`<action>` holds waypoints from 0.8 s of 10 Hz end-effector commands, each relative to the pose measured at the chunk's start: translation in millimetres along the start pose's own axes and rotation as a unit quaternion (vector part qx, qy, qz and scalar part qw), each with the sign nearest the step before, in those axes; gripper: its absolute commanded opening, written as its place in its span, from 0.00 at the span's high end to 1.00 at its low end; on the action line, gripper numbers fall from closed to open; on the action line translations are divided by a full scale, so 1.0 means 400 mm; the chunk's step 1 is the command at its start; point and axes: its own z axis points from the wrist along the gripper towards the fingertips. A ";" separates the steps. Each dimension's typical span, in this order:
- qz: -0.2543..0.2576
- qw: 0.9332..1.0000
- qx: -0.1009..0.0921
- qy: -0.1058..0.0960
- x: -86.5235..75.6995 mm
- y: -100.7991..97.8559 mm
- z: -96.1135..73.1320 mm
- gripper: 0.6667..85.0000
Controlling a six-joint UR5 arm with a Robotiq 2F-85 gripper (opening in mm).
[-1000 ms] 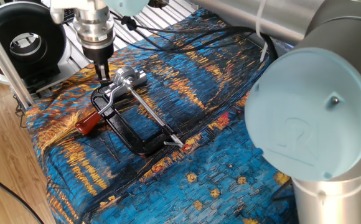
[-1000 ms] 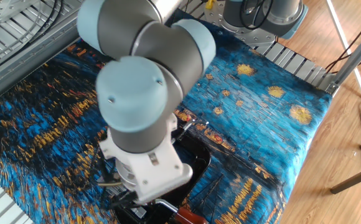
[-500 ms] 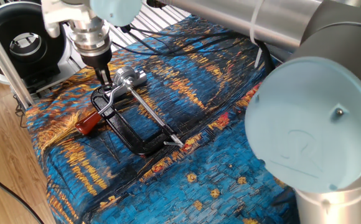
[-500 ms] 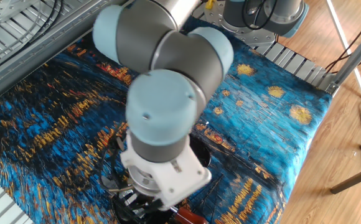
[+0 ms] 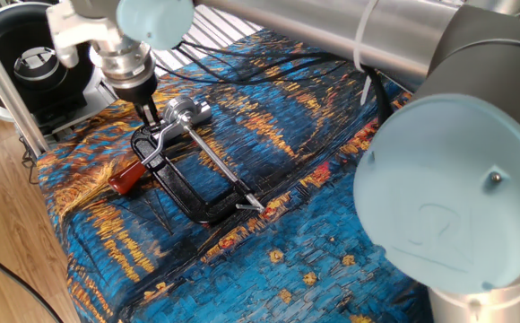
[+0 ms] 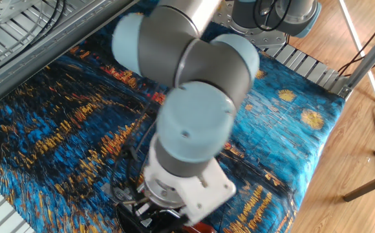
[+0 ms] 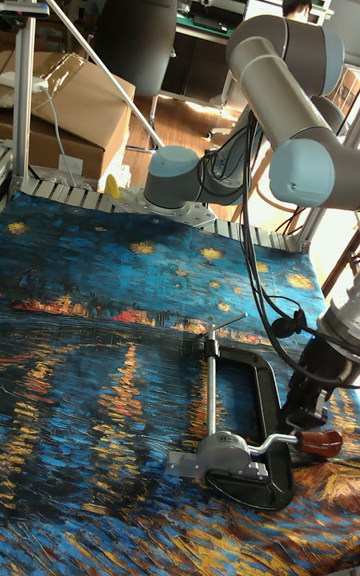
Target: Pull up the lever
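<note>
One fixed view | lever (image 5: 140, 168) lies flat, red sleeve pointing away from the clamp head | pincer (image 5: 149, 113) state unclear

1. Open cloth lies left of the clamp frame (image 7: 270, 416) in the tall view.
2. The lever crosses the frame.
3. The end effector (image 5: 150, 115) crowds the clamp head (image 5: 184, 113).
</note>
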 end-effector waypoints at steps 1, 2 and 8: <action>-0.027 1.000 0.001 0.013 -0.014 0.020 0.002 0.72; -0.037 0.999 -0.017 0.007 -0.031 0.055 0.007 0.72; -0.065 0.998 -0.022 0.018 -0.058 0.072 0.040 0.62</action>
